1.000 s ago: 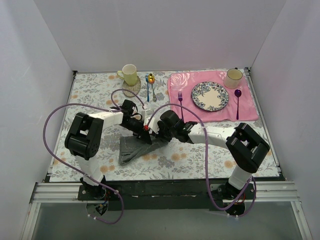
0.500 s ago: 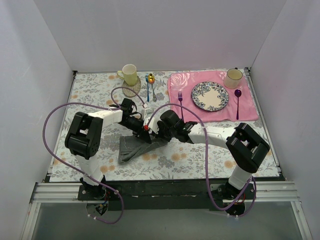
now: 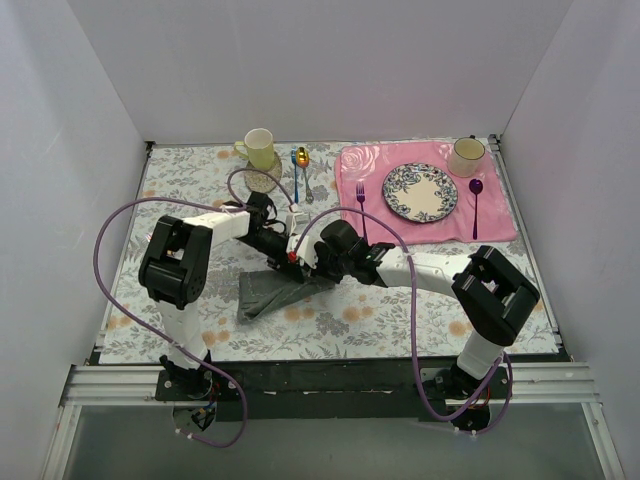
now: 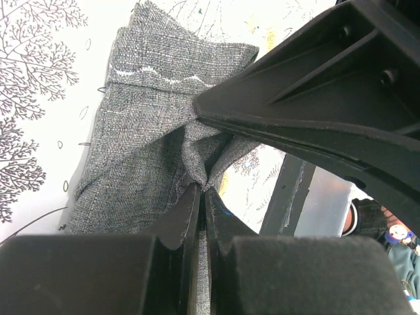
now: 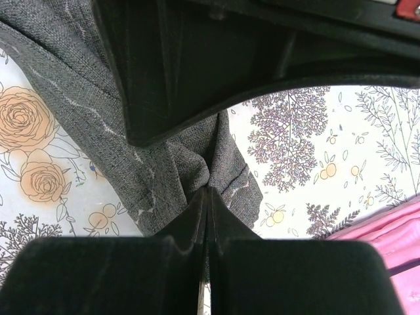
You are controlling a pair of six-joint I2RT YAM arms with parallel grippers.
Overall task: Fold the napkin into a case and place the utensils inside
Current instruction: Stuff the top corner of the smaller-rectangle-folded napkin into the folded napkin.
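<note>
The dark grey napkin (image 3: 268,292) lies bunched on the flowered tablecloth at the centre left, its upper edge lifted. My left gripper (image 3: 286,255) and right gripper (image 3: 303,263) meet tip to tip over that edge. In the left wrist view the napkin (image 4: 141,138) is pinched between my shut left gripper (image 4: 202,188). In the right wrist view the napkin (image 5: 82,115) is pinched the same way in my shut right gripper (image 5: 209,191). The utensils (image 3: 303,175) lie together at the back beside the yellow cup (image 3: 259,148); a gold bowl shows among them.
A pink placemat (image 3: 500,225) at the back right carries a patterned plate (image 3: 419,192), a cream cup (image 3: 466,155), a purple fork (image 3: 361,197) and a purple spoon (image 3: 476,200). White walls enclose the table on three sides. Purple cables loop over both arms.
The left arm has swung toward the back and its gripper has shifted slightly with it. The napkin's lifted edge has drawn up and the cloth looks narrower. Both grips have stayed shut.
</note>
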